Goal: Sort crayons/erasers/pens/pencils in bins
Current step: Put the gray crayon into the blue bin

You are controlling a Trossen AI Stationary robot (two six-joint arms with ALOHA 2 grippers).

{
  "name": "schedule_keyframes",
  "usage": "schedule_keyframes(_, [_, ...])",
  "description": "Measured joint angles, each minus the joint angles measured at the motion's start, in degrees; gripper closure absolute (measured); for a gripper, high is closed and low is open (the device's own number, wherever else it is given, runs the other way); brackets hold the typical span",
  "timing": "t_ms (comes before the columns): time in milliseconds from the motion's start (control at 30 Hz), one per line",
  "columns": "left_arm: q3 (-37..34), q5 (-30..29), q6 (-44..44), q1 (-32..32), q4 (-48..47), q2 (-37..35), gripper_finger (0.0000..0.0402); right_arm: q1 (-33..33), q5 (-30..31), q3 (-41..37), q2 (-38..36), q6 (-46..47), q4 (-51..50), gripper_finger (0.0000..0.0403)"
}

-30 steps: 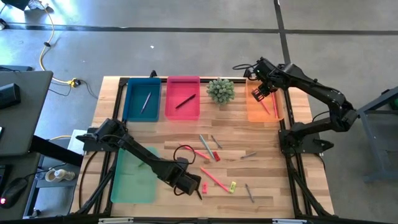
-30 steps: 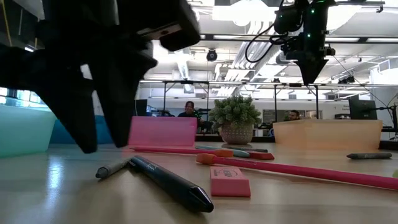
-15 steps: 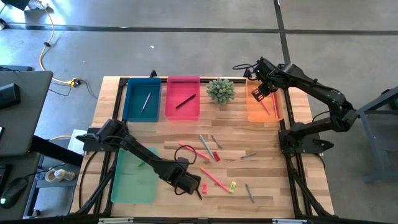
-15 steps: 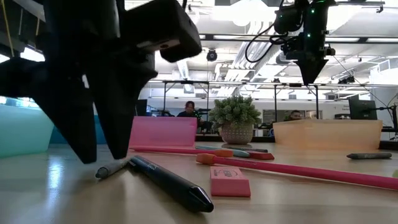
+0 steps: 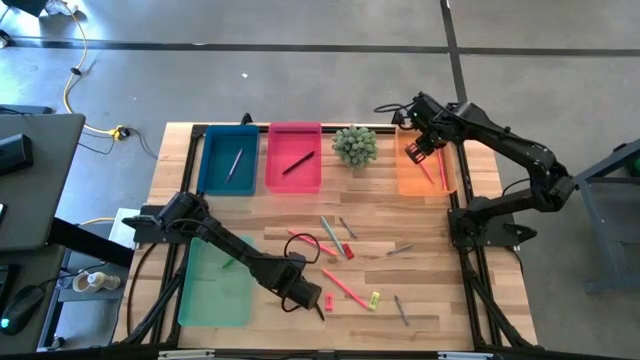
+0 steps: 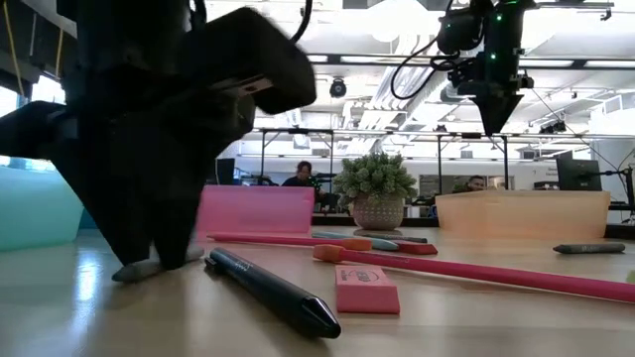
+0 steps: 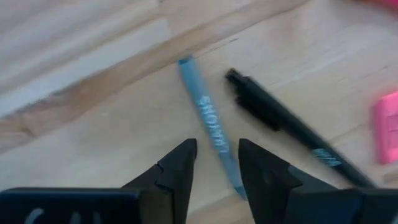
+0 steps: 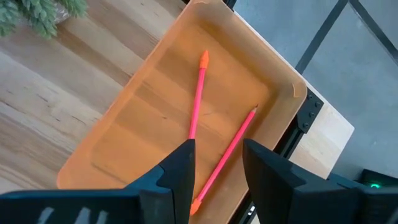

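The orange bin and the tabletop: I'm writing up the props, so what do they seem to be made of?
The orange bin looks like thin moulded plastic, smooth and slightly translucent, with rounded corners. The tabletop looks like jointed wooden strips, butcher-block style, with visible grain and a light sheen, probably sealed.

left tool [image 7: 216, 160] – straddles blue crayon [image 7: 208, 121] | black pen [image 7: 283, 121] just beside – crowds

Bright, even light is falling from overhead ceiling strips [image 6: 397, 20], which are glaring white in the low view. The wooden surface [image 5: 430, 220] is showing only soft, faint shadows. The left arm [image 6: 149, 129] is looming dark and blurred up close; the left wrist view is smearing with blur.
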Motion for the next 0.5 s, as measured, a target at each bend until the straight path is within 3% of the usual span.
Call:
schedule_keyframes(300, [-0.15, 0.02, 6.38, 0.0, -2.23, 0.09, 0.0387, -0.01, -0.08, 0.0, 0.0, -0.33, -1.92, 0.0279])
schedule_keyframes(500, [-0.29, 0.01, 7.84, -0.01, -2.25, -0.29, 0.0389, 0.03, -0.72, 0.0, -0.08, -1.13, -2.95, 0.0279])
